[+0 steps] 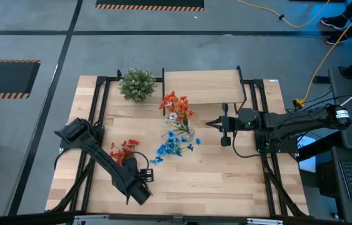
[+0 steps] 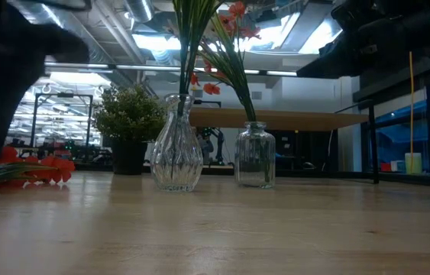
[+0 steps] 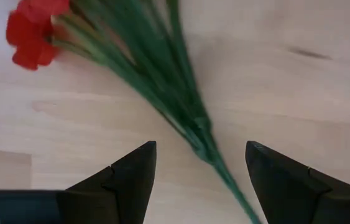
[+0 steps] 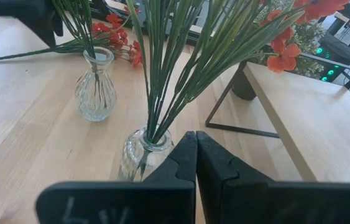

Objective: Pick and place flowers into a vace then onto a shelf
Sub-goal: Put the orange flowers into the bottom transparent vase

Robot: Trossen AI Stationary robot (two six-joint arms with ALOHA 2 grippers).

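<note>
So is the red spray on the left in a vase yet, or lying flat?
Lying flat. The red spray rests on the tabletop, outside both vases, with the left gripper open, jaws either side of its stem.

Light-wood surface (image 1: 226, 175) carried two clear glass vases, one ribbed and bulbous (image 2: 176, 153), one cylindrical (image 2: 255, 155), both holding flowers. A red-orange spray (image 1: 124, 150) lay flat on it. The shelf (image 1: 204, 86) and a potted plant (image 1: 137, 84) stood at its far edge.
</note>
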